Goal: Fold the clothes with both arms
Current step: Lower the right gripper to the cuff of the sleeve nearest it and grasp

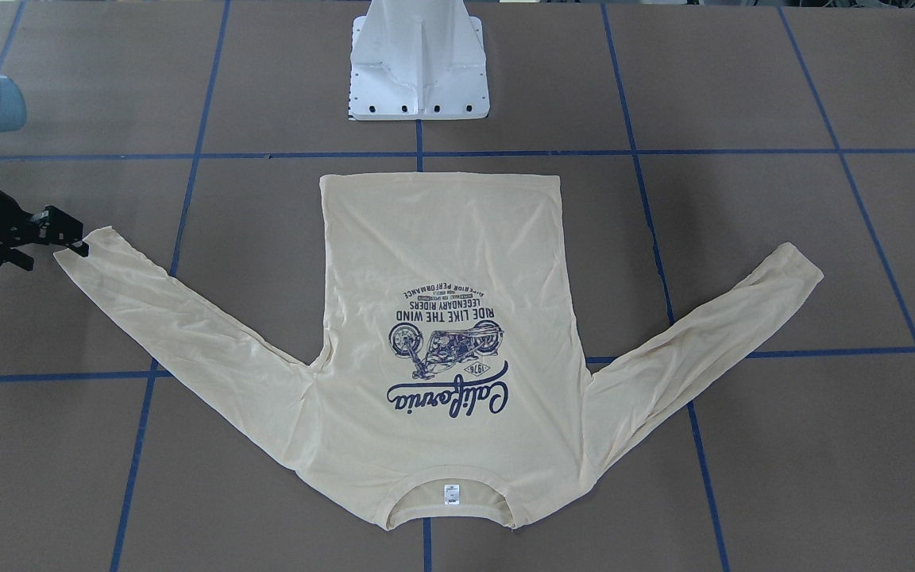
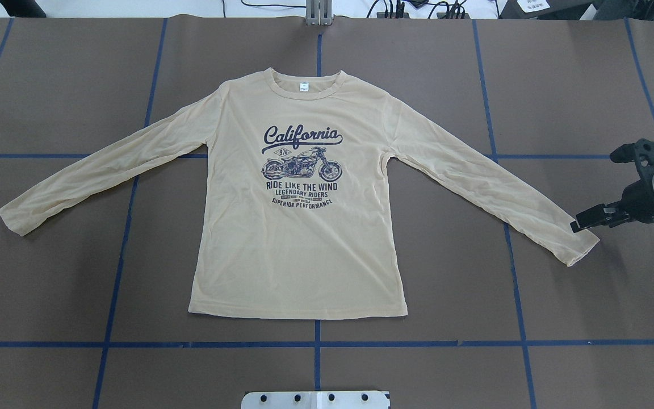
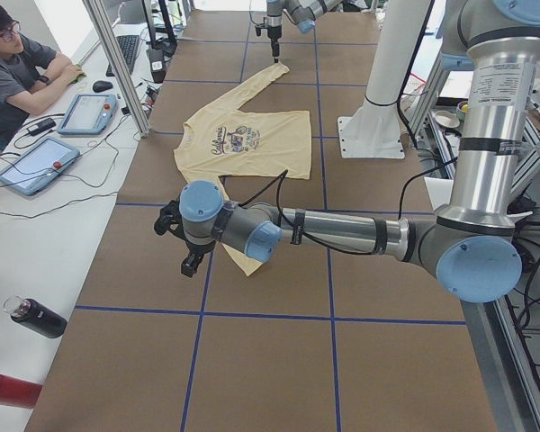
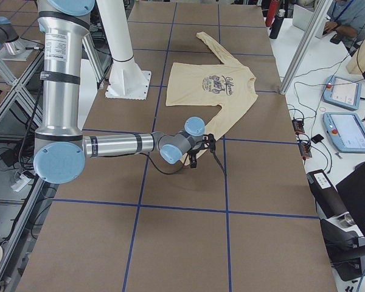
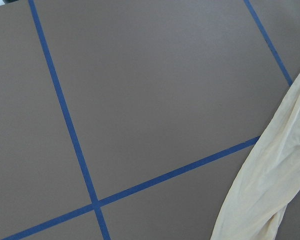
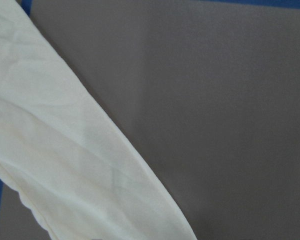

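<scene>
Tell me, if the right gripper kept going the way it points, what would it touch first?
Probably the sleeve cuff, which lies right at the tip of the right gripper; its height above the cloth is unclear.

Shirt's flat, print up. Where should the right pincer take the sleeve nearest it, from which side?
Grip the cuff of that sleeve, coming down from above at its outer end. The shirt lies flat with the sleeve stretched out sideways, so the cuff is its free tip, and the right pincer is right by it.
</scene>
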